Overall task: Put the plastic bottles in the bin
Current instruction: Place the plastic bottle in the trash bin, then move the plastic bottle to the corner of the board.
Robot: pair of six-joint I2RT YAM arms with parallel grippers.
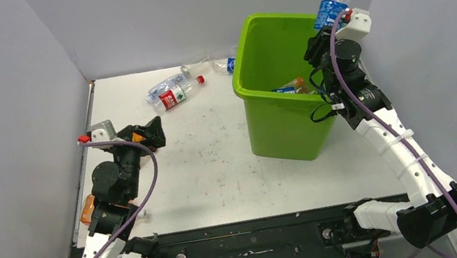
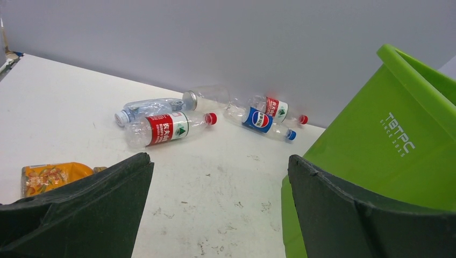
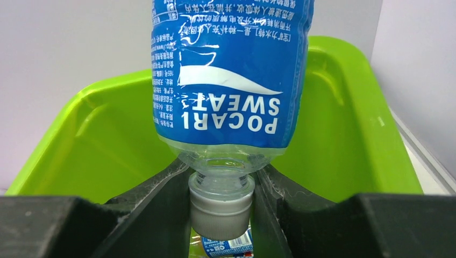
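Blue-labelled bottle, label upside down: "POCARI SWEAT" in white capitals, with dense Chinese small print above it, too fine to read. Lime-green bin, outer wall: "TBTPC", with "SINCE 2015" in smaller type beneath. Pepsi bottle: round Pepsi emblem on blue. Red-labelled bottle: white characters, illegible.

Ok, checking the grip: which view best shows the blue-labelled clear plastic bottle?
Right wrist: the blue-labelled clear plastic bottle fills it, cap in the right pincer. Top external shows it small; left wrist misses it.

White table — scuffed, dirt-speckled; plain grey walls on three sides.
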